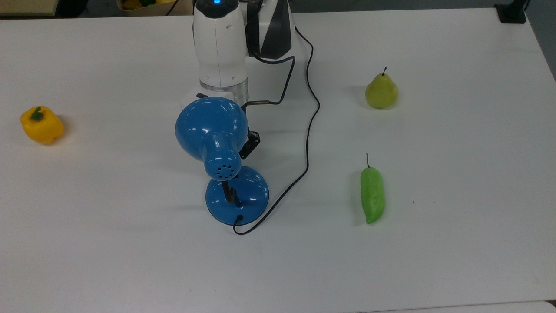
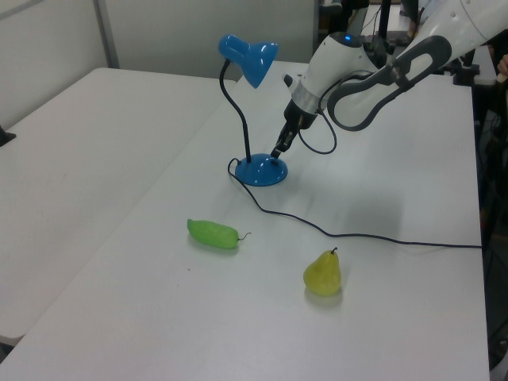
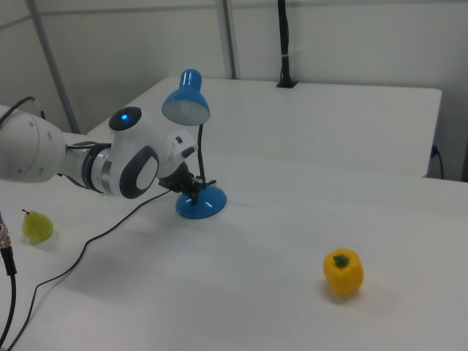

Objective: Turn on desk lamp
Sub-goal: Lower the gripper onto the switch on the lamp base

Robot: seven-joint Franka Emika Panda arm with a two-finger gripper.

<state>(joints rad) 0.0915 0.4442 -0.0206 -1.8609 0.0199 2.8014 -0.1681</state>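
The desk lamp stands on the white table, its glossy blue shade held on a black neck above its round blue base. In the left view the shade is high above the base. My gripper is shut with nothing in it and points down just over the base's rim. Seen from the top, the gripper is half hidden under the shade. In the right view the gripper sits right beside the neck, above the base. I cannot tell whether the lamp is lit.
The lamp's thin black cord loops from the base across the table. A yellow bell pepper lies at the top view's left. A pear and a green vegetable lie at the top view's right.
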